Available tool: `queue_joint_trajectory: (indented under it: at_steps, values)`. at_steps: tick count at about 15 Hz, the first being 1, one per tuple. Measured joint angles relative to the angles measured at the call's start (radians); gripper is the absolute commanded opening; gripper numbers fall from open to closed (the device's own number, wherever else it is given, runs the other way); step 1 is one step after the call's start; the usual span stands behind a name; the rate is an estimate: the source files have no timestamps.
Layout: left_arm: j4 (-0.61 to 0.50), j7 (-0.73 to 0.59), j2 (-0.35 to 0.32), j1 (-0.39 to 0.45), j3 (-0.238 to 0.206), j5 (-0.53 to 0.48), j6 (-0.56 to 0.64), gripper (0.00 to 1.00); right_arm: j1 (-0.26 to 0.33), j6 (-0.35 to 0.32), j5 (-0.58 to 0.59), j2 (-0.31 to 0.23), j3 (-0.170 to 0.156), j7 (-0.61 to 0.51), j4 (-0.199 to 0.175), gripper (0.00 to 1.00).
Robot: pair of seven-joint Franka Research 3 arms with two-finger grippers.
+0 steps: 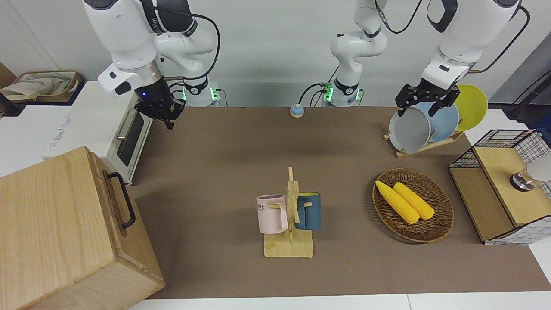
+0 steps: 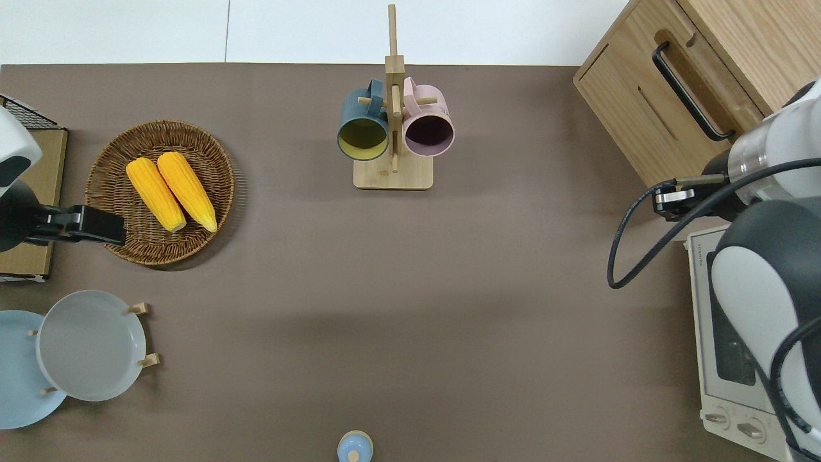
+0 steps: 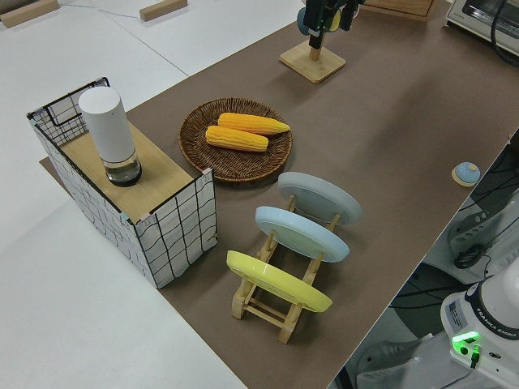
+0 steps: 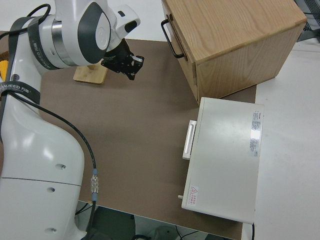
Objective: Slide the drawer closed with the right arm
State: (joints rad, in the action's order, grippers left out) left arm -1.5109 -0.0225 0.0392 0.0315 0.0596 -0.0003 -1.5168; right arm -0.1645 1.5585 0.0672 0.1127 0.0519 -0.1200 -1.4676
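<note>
Overhead view | right gripper [image 2: 667,199] near drawer [image 1: 115,202], apart from handle [image 2: 689,90] | fingers: cannot tell | risk: off-centre push jams drawer, snags handle | left arm parked

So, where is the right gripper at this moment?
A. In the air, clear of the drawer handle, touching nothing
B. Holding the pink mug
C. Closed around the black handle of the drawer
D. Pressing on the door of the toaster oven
A: the right gripper hangs free, apart from the drawer and its black handle, with nothing between its fingers.
</note>
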Motion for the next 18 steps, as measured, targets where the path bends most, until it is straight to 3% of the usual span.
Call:
queue_joint_trajectory:
  at_steps: [1,3,18]
  values:
    - [0.0,0.0,0.0,0.0,0.0,0.0,0.0,0.99,-0.002,0.0,0.001,0.0,-0.003,0.0,0.0,0.458]
    - [0.0,0.0,0.0,0.0,0.0,0.0,0.0,0.99,-0.007,0.0,0.001,0.0,-0.006,-0.001,0.0,0.981]
    - [0.0,0.0,0.0,0.0,0.0,0.0,0.0,0.99,-0.027,-0.018,-0.029,0.0,-0.003,-0.027,0.022,0.985]
